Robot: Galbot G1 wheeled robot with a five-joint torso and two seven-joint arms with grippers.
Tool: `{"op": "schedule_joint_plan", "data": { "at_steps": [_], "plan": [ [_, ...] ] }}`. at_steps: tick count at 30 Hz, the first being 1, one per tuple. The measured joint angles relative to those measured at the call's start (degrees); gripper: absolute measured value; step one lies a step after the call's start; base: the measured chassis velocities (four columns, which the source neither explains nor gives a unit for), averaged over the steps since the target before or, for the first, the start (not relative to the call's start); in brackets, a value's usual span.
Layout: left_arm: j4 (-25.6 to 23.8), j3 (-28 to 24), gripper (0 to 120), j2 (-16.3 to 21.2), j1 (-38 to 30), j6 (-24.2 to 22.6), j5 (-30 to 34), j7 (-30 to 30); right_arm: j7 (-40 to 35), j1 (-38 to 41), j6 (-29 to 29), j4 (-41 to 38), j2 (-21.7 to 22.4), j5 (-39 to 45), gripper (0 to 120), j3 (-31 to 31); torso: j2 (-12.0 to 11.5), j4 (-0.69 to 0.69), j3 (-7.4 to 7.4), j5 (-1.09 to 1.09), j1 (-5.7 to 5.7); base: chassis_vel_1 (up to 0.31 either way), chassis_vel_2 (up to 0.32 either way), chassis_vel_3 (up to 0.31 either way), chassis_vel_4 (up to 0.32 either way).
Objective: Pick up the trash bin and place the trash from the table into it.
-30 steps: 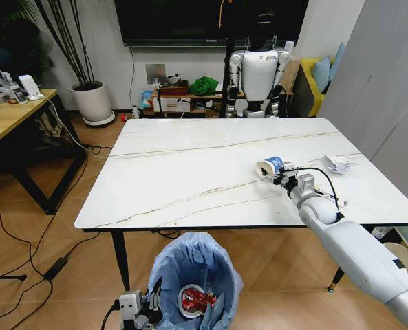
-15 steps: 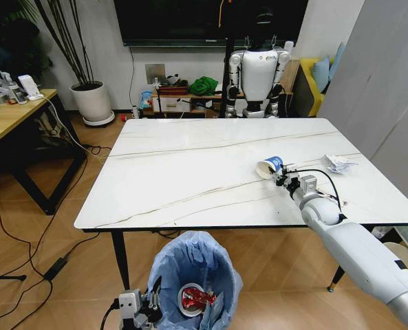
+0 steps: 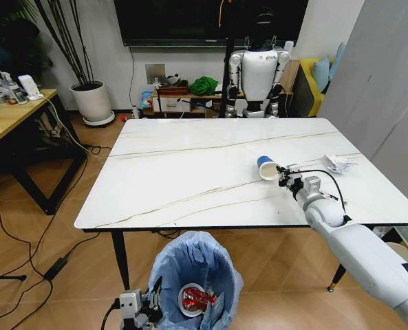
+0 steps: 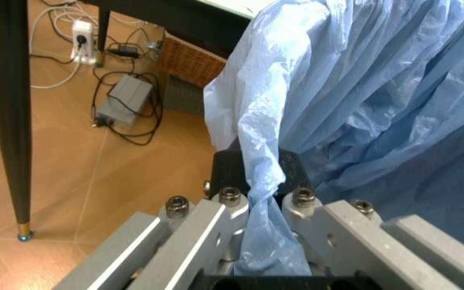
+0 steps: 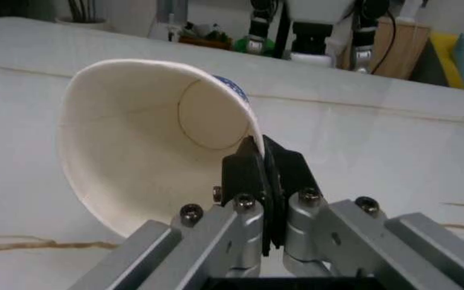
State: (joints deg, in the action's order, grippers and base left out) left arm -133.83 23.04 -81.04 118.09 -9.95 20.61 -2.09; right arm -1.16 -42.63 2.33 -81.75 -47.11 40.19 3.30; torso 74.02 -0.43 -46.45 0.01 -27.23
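Nearest, low by the floor in front of the counter (image 3: pixel 190 172), the left gripper (image 4: pixel 260 181) has its fingers closed on the crinkled blue bag at the rim of the trash bin (image 3: pixel 197 275), which already holds a crumpled red wrapper (image 3: pixel 198 298). Farther off, over the counter's right side, the right gripper (image 5: pixel 263 163) has its fingers pinched on the rim of a blue-and-white paper cup (image 3: pixel 267 167), held tipped on its side. Beyond it, crumpled white paper (image 3: pixel 338 163) lies near the counter's right edge.
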Motion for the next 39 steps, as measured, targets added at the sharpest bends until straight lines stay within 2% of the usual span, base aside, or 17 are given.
{"op": "schedule_joint_plan", "data": {
  "at_steps": [4,5,7,8,11,12,14,15,18,22,24,26,30,39],
  "plan": [
    [0.27,-0.47,0,0.33,-0.12,0.00,0.09,-0.05,2.45,-1.89,-0.90,-3.72,2.99,3.35,0,1.14,0.00,0.00,0.00,0.00,0.00,0.000,0.000,0.000,0.000],
    [0.49,-0.89,0,0.61,-0.32,0.00,0.15,-0.15,6.64,-4.04,-1.89,-8.14,6.78,6.48,0,2.15,0.00,-0.02,0.00,0.00,0.00,0.000,0.000,0.000,0.000],
    [0.71,-1.17,0,0.74,-0.50,0.00,0.20,-0.30,11.24,-5.43,-3.55,-12.22,10.39,8.66,0,2.52,0.01,-0.04,0.01,-0.02,0.00,0.000,0.000,0.000,0.000],
    [0.71,-1.17,0,0.74,-0.50,0.00,0.20,-0.30,11.24,-5.43,-3.55,-12.22,10.39,8.66,0,2.52,0.01,-0.04,0.01,-0.02,0.00,0.000,0.000,0.000,0.000],
    [0.81,-1.43,0,0.64,-0.78,0.01,0.38,-0.37,19.59,-6.44,-6.79,-19.88,16.92,12.36,0,2.85,0.01,-0.01,0.01,-0.01,0.00,0.000,0.000,0.000,0.000],
    [0.81,-1.43,0,0.64,-0.78,0.01,0.38,-0.37,19.59,-6.44,-6.79,-19.88,16.92,12.36,0,2.85,0.01,-0.01,0.01,-0.01,0.00,0.000,0.000,0.000,0.000],
    [0.80,-1.38,0,0.53,-0.99,0.11,0.59,-0.37,25.78,-6.55,-8.90,-24.52,21.00,13.61,0,2.89,0.01,0.00,0.01,-0.02,0.00,0.000,0.000,0.000,0.000],
    [0.80,-1.38,0,0.53,-0.99,0.11,0.59,-0.37,25.78,-6.55,-8.90,-24.52,21.00,13.61,0,2.89,0.01,0.00,0.01,-0.02,0.00,0.000,0.000,0.000,0.000],
    [0.48,-1.03,0,0.32,-1.34,0.13,1.08,-0.37,35.35,-6.29,-11.19,-31.58,25.60,13.47,0,2.22,0.02,-0.01,0.01,-0.01,0.00,0.000,0.000,0.000,0.000],
    [0.33,-1.10,0,-0.05,-1.87,-0.02,1.29,-0.47,40.35,-6.86,-12.14,-37.47,28.61,9.45,0,0.92,0.01,0.00,0.01,-0.02,0.00,0.000,0.000,0.000,0.000],
    [0.33,-1.10,0,-0.05,-1.87,-0.02,1.29,-0.47,40.35,-6.86,-12.14,-37.47,28.61,9.45,0,0.92,0.01,0.00,0.01,-0.02,0.00,0.000,0.000,0.000,0.000],
    [0.31,-1.35,0,-0.46,-2.04,-0.12,1.26,-0.49,43.07,-10.28,-13.09,-40.97,31.33,1.79,0,0.26,0.01,-0.01,0.00,0.00,0.00,0.000,0.000,0.000,0.000],
    [0.31,-1.51,0,-0.93,-2.27,-0.14,1.05,-0.50,45.47,-13.04,-14.55,-41.16,32.93,-3.95,0,0.28,0.01,-0.02,0.00,0.01,0.00,0.000,0.000,0.000,0.000],
    [0.31,-1.90,0,-1.68,-2.21,-0.15,0.27,-0.48,46.06,-13.37,-14.28,-40.91,32.01,-5.82,0,0.43,0.00,0.00,0.00,0.00,0.00,0.000,0.000,0.000,0.000]
  ]
}}
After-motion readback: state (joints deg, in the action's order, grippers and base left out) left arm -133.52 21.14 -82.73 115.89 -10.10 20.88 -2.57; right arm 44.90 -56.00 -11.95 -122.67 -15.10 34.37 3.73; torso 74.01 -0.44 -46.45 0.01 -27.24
